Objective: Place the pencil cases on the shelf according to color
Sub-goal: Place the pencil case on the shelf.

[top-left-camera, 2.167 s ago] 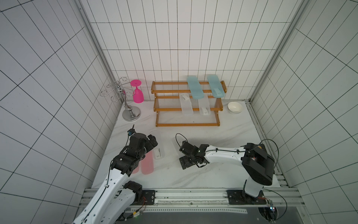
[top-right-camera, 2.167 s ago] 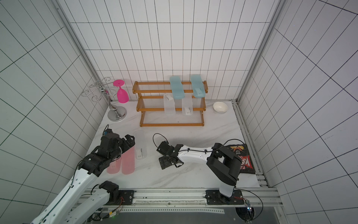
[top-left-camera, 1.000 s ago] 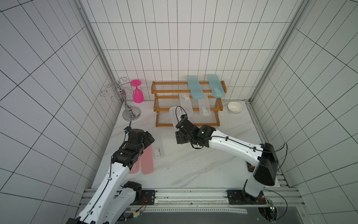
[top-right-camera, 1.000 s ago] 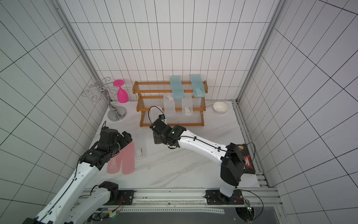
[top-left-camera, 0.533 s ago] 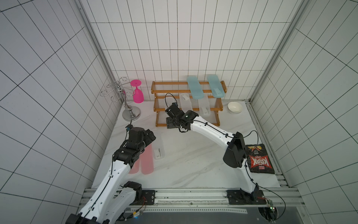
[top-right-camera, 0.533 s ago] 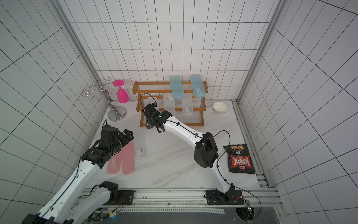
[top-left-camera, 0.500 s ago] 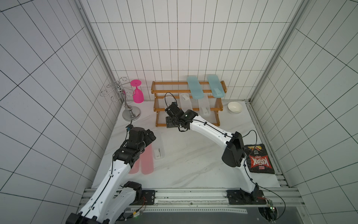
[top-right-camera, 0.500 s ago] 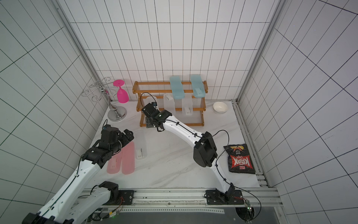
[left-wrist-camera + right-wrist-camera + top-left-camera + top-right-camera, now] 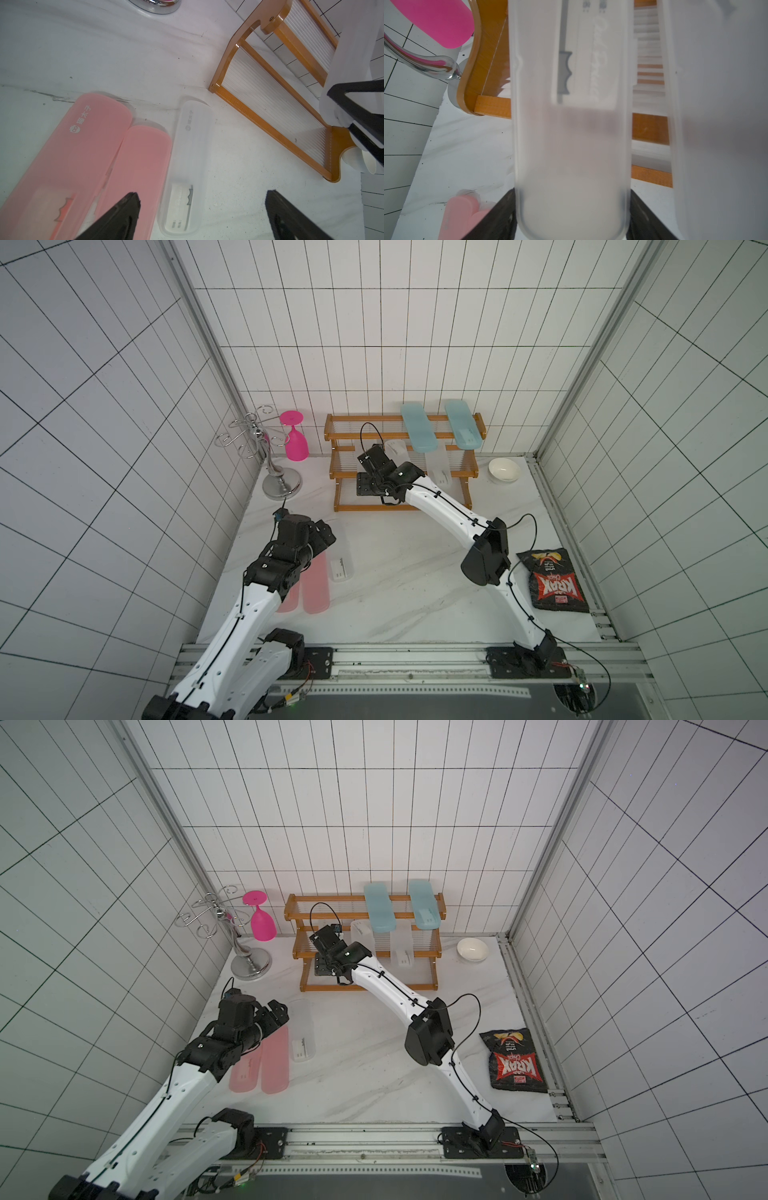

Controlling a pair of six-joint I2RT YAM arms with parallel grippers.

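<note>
My right gripper (image 9: 573, 197) is shut on a clear-frosted pencil case (image 9: 571, 135), its black fingers (image 9: 500, 209) pressed on both long sides. In both top views this gripper (image 9: 368, 483) (image 9: 326, 965) hangs over the left part of the orange-brown shelf (image 9: 405, 507), hiding the held case. Two more clear cases (image 9: 395, 447) (image 9: 441, 470) lie on the middle tier, and two light blue cases (image 9: 417, 429) (image 9: 463, 425) on the top tier. My left gripper (image 9: 201, 199) (image 9: 324, 535) is open above the table. Two pink cases (image 9: 72, 145) (image 9: 141, 166) and a clear case (image 9: 191, 149) lie flat below it.
A silver wire stand (image 9: 282, 485) with a pink goblet (image 9: 296, 443) stands left of the shelf. A white bowl (image 9: 504, 469) sits to the shelf's right. A black and red crisps bag (image 9: 555, 580) lies near the right wall.
My right arm carried the clear case from the middle of the table up to the shelf's left part and has held about still for the last half second. The left arm barely moved.
</note>
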